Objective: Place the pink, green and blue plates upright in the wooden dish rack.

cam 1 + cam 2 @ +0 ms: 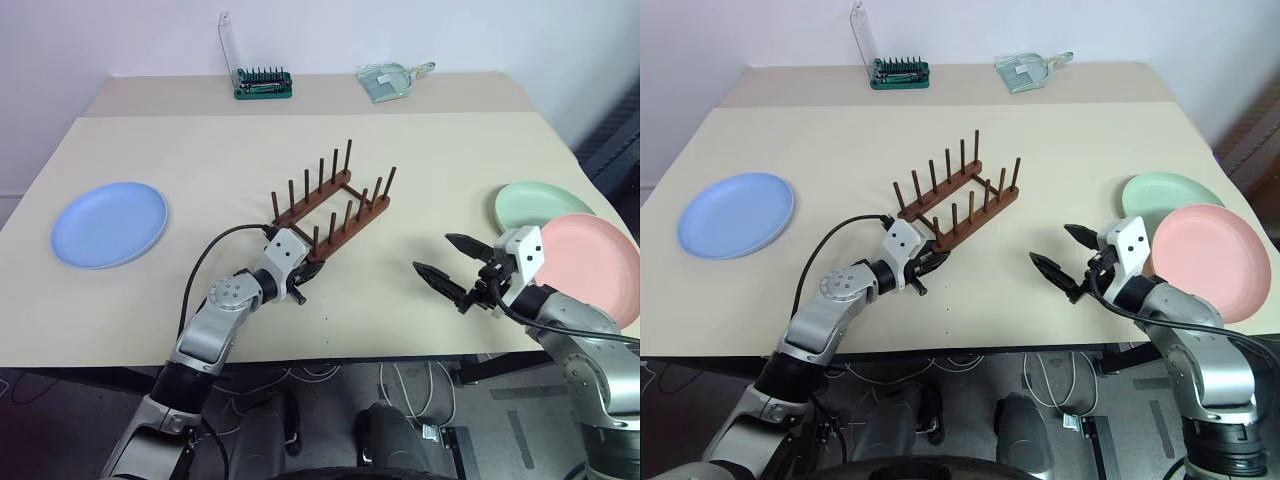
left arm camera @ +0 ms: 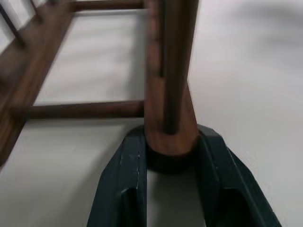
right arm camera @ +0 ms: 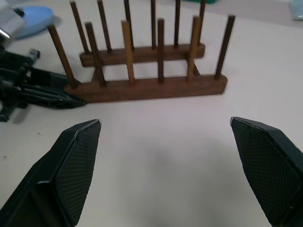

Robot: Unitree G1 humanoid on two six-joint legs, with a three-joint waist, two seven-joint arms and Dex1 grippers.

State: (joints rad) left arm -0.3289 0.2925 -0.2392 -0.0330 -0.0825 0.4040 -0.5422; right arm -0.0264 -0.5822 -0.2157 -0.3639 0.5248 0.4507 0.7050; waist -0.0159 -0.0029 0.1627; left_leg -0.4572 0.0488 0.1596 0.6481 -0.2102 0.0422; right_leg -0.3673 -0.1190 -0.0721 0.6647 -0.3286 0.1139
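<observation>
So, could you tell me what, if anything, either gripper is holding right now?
The left gripper clamps the near end of one dish rack rail; the right gripper is open, holding nothing.

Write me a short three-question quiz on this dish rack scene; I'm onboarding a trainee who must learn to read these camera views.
1. True or false: the pink plate already stands in the wooden dish rack.
2. What is the left tool closed on? A) the blue plate B) the near end of a rack rail C) nothing
3. Which plate does the pink plate partly overlap?

Key
1. False: it lies flat on the table, and the rack holds no plates.
2. B: the left wrist view shows a finger on each side of the rail end.
3. The green plate. The right tool hangs open beside both.
</observation>
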